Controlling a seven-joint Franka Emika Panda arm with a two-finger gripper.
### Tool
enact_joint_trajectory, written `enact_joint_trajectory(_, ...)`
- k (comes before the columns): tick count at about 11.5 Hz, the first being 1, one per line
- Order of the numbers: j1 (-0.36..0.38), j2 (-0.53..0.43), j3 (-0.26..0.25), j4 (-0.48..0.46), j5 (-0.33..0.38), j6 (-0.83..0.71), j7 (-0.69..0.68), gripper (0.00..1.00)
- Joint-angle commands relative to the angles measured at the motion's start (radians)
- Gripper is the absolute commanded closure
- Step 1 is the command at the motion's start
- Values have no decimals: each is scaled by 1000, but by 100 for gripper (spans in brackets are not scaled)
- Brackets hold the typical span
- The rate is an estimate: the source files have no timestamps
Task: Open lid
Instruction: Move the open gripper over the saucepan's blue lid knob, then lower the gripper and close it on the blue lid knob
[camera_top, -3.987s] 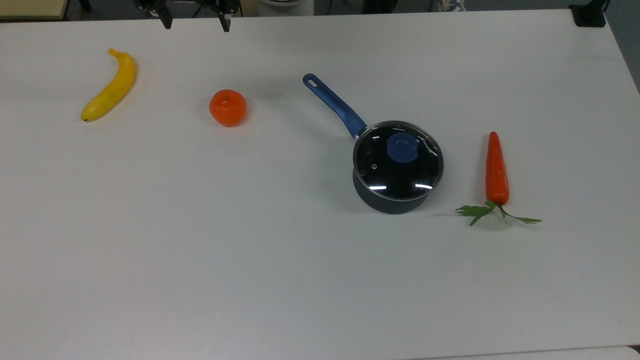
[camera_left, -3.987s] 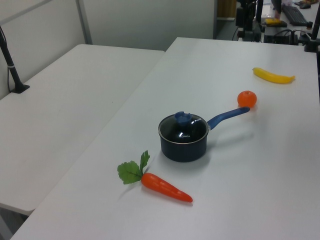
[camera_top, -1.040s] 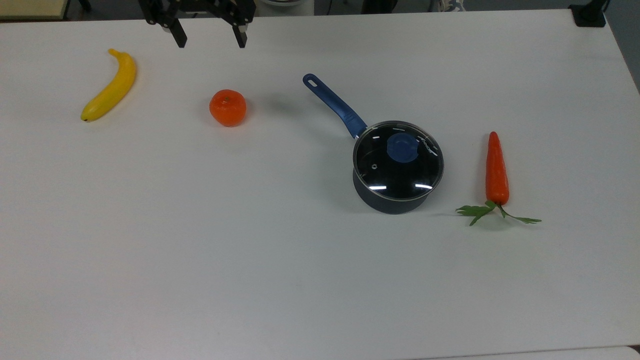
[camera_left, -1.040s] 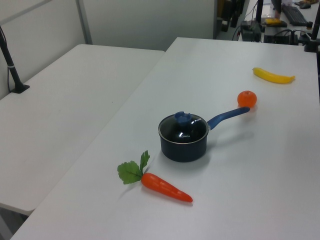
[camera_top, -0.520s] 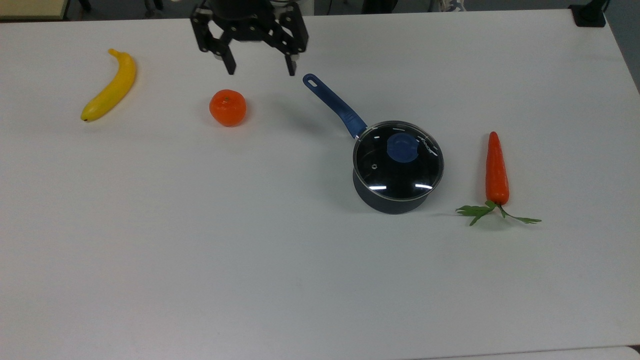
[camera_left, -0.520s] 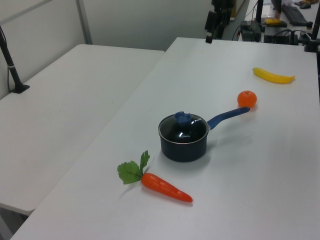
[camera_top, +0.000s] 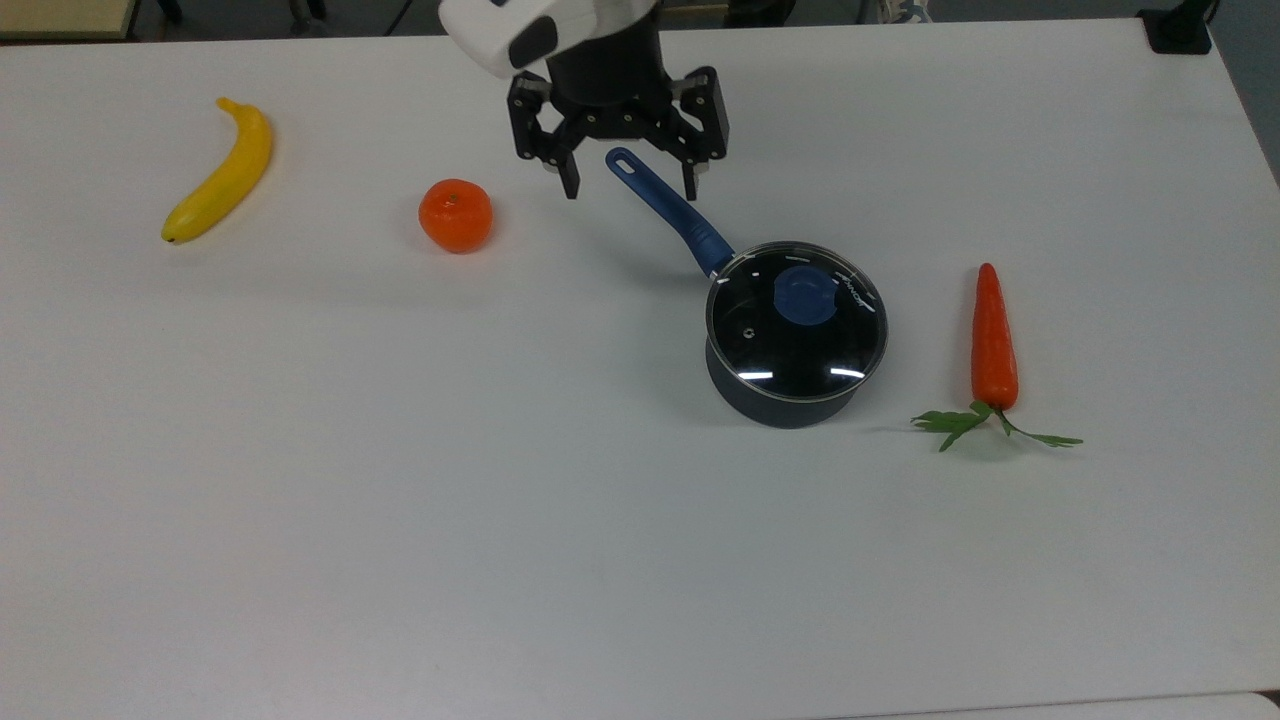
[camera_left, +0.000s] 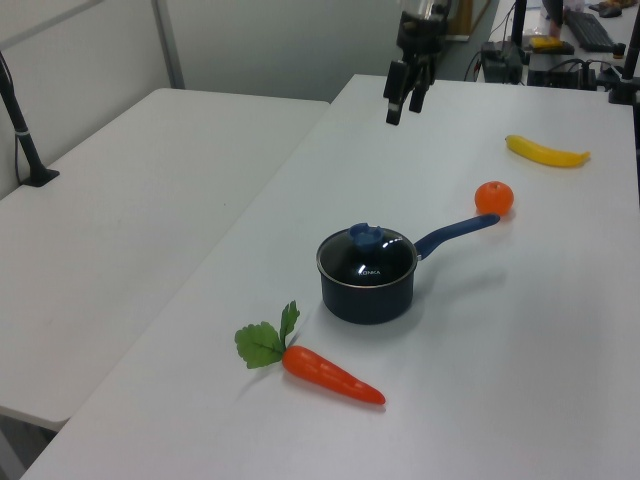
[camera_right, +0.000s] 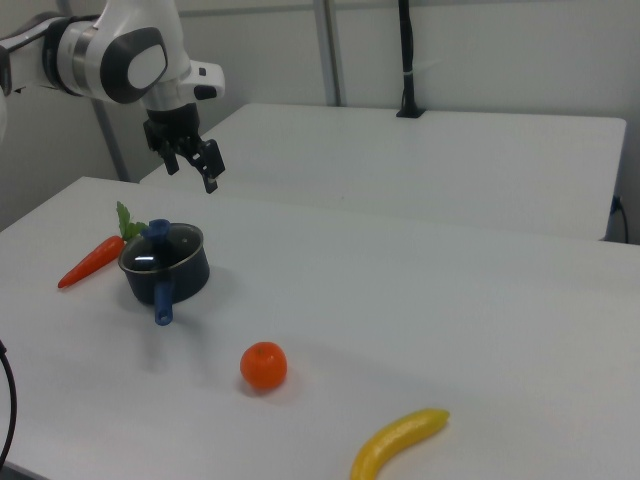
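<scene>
Two fingers of the gripper (camera_top: 630, 188) are spread wide, nothing held, hung above table (camera_top: 400, 450) at 10 o'clock from glass lid (camera_top: 796, 322), which is seated on saucepan (camera_top: 780, 405) w/ blue handle (camera_top: 670, 212).

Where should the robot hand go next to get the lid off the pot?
Probably onward toward the blue knob, then down over it. The gripper hangs open in the air above the far end of the saucepan's handle, and the lid sits shut on the saucepan, untouched.
</scene>
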Motion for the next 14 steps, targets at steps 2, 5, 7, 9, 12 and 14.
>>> enact_joint_trajectory(2, 59, 51, -10, 1, 9, 63, 39, 0)
enact_joint_trajectory(5, 122, 83, -10, 0, 0, 83, 84, 0)
enact_joint_trajectory(7, 164, 103, -10, 1, 0, 87, 87, 0)
enact_joint_trajectory(9, 204, 143, -10, 4, -4, 115, 88, 0)
enact_joint_trajectory(12, 225, 192, -10, 4, -41, 209, 108, 0)
enact_joint_trajectory(14, 225, 200, -10, 4, -41, 217, 110, 0)
